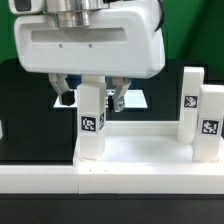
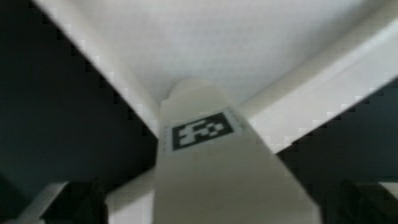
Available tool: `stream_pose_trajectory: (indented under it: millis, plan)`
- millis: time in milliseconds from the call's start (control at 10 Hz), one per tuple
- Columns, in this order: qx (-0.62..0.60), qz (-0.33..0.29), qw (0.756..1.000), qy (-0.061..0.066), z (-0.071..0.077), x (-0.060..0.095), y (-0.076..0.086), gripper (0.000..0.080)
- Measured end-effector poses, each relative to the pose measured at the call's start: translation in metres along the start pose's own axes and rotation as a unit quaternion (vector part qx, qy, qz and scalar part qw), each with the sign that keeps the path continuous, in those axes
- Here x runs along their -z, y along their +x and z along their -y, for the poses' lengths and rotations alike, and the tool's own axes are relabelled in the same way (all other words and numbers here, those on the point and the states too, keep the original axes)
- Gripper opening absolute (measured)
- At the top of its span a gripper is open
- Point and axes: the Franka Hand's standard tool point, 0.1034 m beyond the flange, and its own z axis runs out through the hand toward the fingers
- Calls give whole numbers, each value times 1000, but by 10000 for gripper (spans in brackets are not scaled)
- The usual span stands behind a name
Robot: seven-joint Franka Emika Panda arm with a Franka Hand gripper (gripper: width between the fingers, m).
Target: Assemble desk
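Observation:
The white desk tabletop (image 1: 150,150) lies flat in the foreground, raised rim up. One white leg (image 1: 92,120) with a square marker stands upright at the tabletop's near corner on the exterior view's left. My gripper (image 1: 92,97) hangs right over this leg, one finger (image 1: 66,90) on each side with a small gap showing, so it looks open. In the wrist view the leg (image 2: 210,150) fills the middle between my dark fingers (image 2: 54,205), above the tabletop's corner (image 2: 214,40). Two more legs (image 1: 190,100) (image 1: 210,125) stand upright at the exterior view's right.
A long white rail (image 1: 60,180) runs along the front of the black table. A flat white patch (image 1: 135,98) lies behind the gripper, partly hidden. A white object (image 1: 2,130) shows at the exterior view's left edge.

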Motion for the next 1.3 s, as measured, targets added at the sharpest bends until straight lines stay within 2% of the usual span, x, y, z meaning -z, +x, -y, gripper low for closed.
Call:
stream_pose_trajectory:
  millis: [100,200,400,500,800,900,1000,1100,1300]
  plan:
    - [35,0,999,0,0,-1,0,649]
    - [20,0,1000,0,0,-1,0,649]
    - [11,0,1000,0,0,-1,0,386]
    - [-26,0,1000,0,-1,-1,0,289]
    - [-145,0,989,0,-2,-1,0,290]
    - [-205,0,979,-1,-2,-1,0,290]
    - [-283,1,959,1,-3,-2,0,290]
    - [-390,4,921,7,-4,-2,0,290]
    - [-560,15,829,14,-1,-3,0,290]
